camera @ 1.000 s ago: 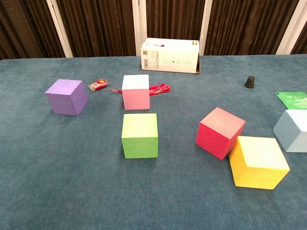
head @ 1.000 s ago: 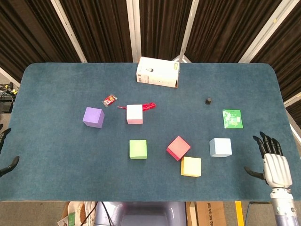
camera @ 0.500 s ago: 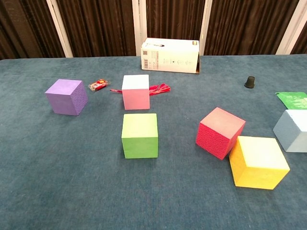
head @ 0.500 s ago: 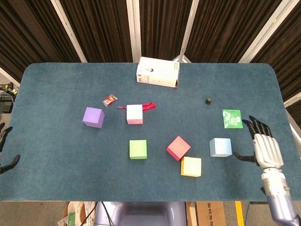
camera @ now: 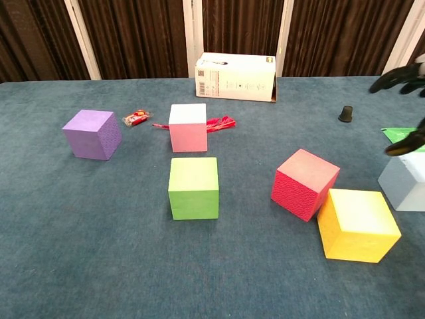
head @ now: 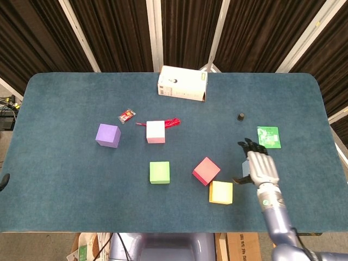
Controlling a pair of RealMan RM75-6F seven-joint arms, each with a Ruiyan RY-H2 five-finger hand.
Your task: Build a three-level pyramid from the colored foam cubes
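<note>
Head view shows the right hand (head: 260, 167) has swung in from the table's right edge within the last second and now hangs over the light blue cube (camera: 404, 181), hiding most of it from above. Fingers look spread, nothing held yet, so I'd call it released and lining up a grab. Left hand (head: 3, 181) is barely a sliver at the far left edge, can't tell its state. The other 5 cubes haven't moved: purple (head: 107, 135), pink (head: 155, 131), green (head: 159, 172), red (head: 206, 171) touching yellow (head: 221, 192). No pyramid started, 0 cubes stacked.
</note>
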